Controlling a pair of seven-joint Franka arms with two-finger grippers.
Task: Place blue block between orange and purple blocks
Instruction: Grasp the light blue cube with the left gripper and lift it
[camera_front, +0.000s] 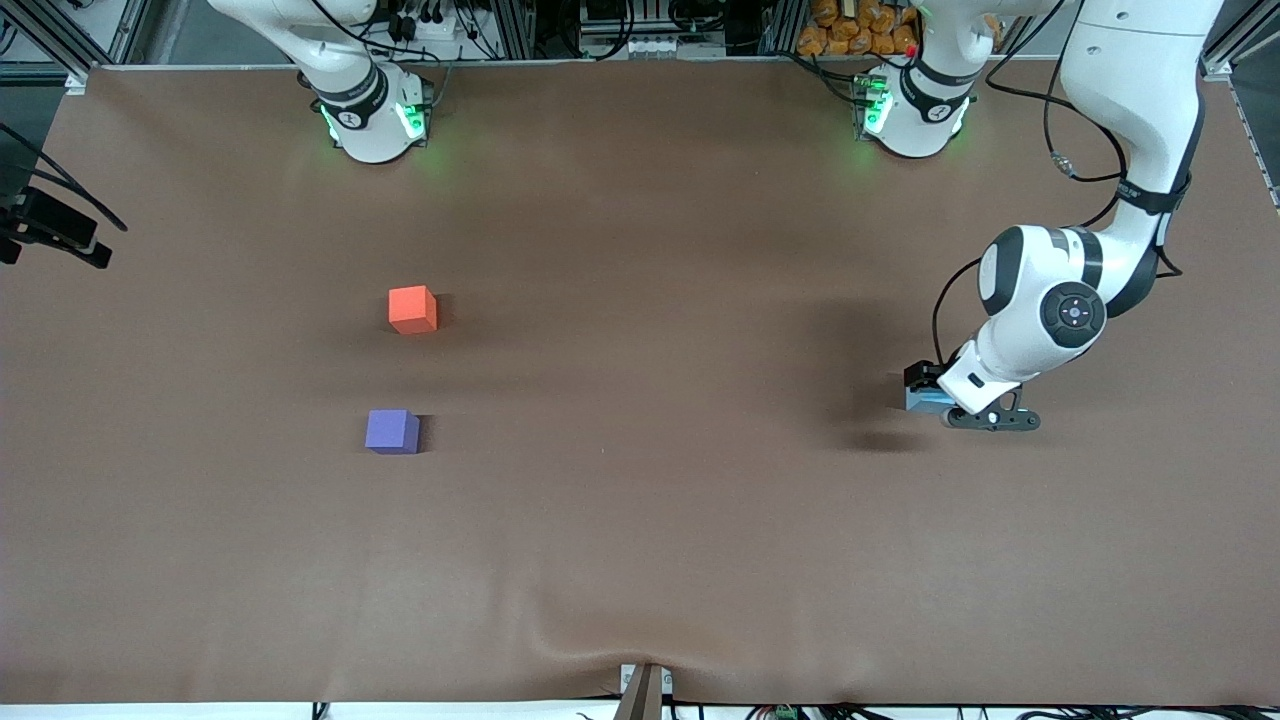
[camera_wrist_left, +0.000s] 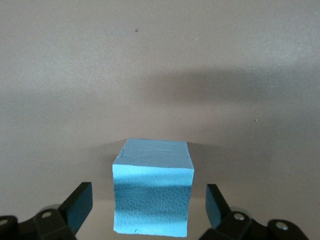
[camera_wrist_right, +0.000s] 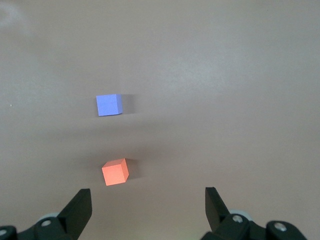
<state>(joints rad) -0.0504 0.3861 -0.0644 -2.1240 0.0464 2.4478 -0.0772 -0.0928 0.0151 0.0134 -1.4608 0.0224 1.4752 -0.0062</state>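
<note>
The blue block (camera_wrist_left: 151, 197) is a light sky-blue cube resting on the brown table near the left arm's end; it shows partly under the hand in the front view (camera_front: 927, 403). My left gripper (camera_wrist_left: 149, 200) is low over it, open, one finger on each side with a gap to the block. The orange block (camera_front: 412, 309) and the purple block (camera_front: 392, 431) sit apart toward the right arm's end, the purple one nearer the front camera. My right gripper (camera_wrist_right: 148, 200) is open and empty, high over the table, looking down on the orange block (camera_wrist_right: 115, 172) and the purple block (camera_wrist_right: 108, 105).
The brown table cloth (camera_front: 640, 500) is bare between the two groups of blocks. The two arm bases (camera_front: 375, 120) stand along the table's edge farthest from the front camera. A small mount (camera_front: 645, 690) sits at the near edge.
</note>
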